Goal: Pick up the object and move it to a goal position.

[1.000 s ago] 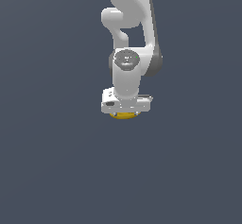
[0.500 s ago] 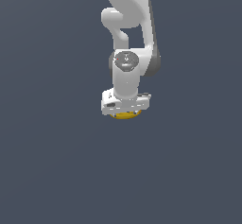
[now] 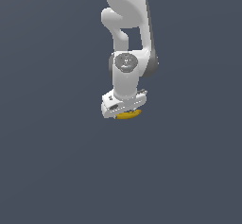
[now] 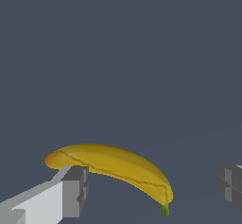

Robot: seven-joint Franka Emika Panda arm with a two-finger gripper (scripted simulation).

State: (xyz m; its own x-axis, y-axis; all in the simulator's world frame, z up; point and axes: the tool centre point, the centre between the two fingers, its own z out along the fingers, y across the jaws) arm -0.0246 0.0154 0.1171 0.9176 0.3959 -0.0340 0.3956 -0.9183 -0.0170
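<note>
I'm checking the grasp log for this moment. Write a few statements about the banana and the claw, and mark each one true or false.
1. The claw is open, its two grey fingertips set wide apart. True.
2. The curved yellow banana with a green stem tip lies between the fingertips. True.
3. Both fingertips press on the banana. False: one is right beside its rounded end; the other stands clear of the stem end.
4. The banana's stem tip is brown. False: it is green.
5. In the exterior view, the banana shows fully, away from the arm. False: only a yellow sliver peeks out beneath the claw.
</note>
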